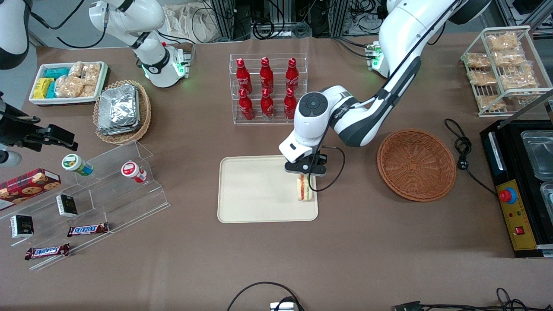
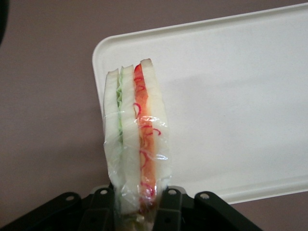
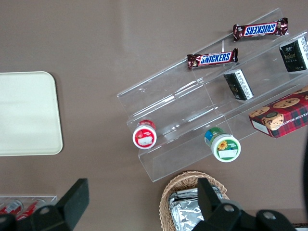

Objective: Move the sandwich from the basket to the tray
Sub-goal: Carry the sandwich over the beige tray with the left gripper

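Note:
The sandwich (image 1: 303, 188) (image 2: 137, 139) is a clear-wrapped white-bread wedge with red, orange and green layers. My left gripper (image 1: 303, 173) (image 2: 137, 204) is shut on it, holding it on edge. It hangs at the tray's (image 1: 255, 192) (image 2: 231, 96) edge nearest the basket; whether it touches the cream tray I cannot tell. The round reddish-brown wicker basket (image 1: 416, 165) holds nothing and sits beside the tray, toward the working arm's end of the table.
A clear rack of red bottles (image 1: 267, 88) stands farther from the front camera than the tray. A black cable (image 1: 464, 149) and a black appliance (image 1: 520, 185) lie past the basket. Acrylic shelves with snacks (image 1: 86, 203) and a foil-packet basket (image 1: 122, 111) lie toward the parked arm's end.

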### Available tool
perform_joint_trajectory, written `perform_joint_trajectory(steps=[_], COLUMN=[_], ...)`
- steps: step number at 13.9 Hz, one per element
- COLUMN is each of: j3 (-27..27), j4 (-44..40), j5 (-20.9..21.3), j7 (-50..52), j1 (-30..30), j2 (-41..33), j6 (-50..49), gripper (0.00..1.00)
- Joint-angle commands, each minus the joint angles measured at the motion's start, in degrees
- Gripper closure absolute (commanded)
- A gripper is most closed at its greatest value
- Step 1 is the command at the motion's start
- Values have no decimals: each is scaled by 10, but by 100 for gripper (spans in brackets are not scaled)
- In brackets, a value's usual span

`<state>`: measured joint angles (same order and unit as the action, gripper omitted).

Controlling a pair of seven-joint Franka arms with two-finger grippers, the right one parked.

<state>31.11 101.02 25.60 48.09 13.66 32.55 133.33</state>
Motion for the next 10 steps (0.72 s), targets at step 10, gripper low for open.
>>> perform_joint_trajectory(steps=[10], j3=[-3], j4=[-16], j5=[23], j7=[17], j1=[23], j2=[68], j6=[21], gripper=[66])
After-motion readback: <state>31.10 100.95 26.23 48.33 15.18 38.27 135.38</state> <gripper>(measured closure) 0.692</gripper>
